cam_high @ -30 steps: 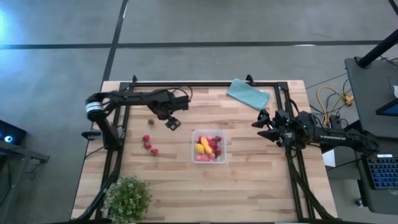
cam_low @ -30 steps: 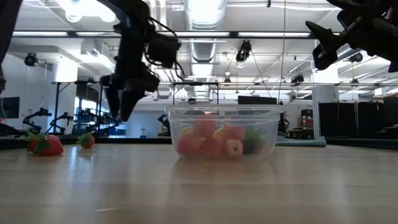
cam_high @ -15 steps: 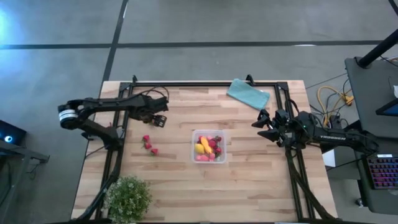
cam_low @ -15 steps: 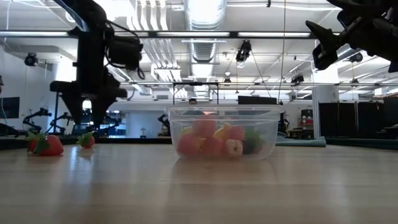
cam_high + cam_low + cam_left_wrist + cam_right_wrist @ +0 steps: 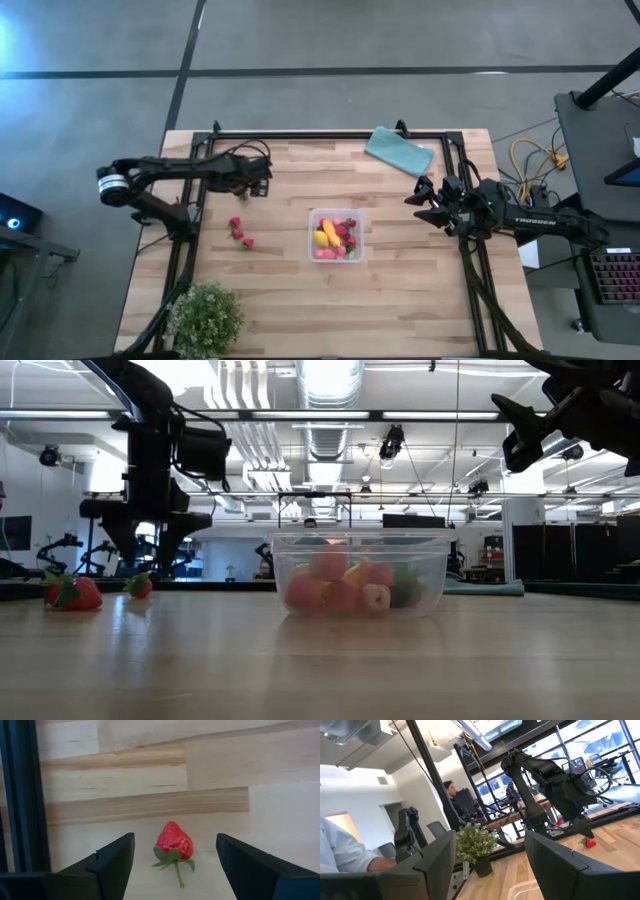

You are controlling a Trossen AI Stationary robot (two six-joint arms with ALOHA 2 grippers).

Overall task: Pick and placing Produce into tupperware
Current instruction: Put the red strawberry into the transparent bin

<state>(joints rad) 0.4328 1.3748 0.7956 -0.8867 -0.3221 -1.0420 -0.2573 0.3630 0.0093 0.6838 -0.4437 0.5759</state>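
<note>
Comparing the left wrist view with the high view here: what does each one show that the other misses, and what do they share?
Only the left wrist view: a red strawberry with green leaves and stem, lying between the open fingers of the left tool.

Only the high view: the clear tupperware holding yellow and red produce, three strawberries loose on the wood, the teal cloth, the potted plant, and the right tool open at the table's right side.

Both: the wooden table and the left tool.

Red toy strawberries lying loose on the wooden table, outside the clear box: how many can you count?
4 red toy strawberries: three clustered left of the clear plastic box, one beneath the left gripper. Others may be hidden.
</note>
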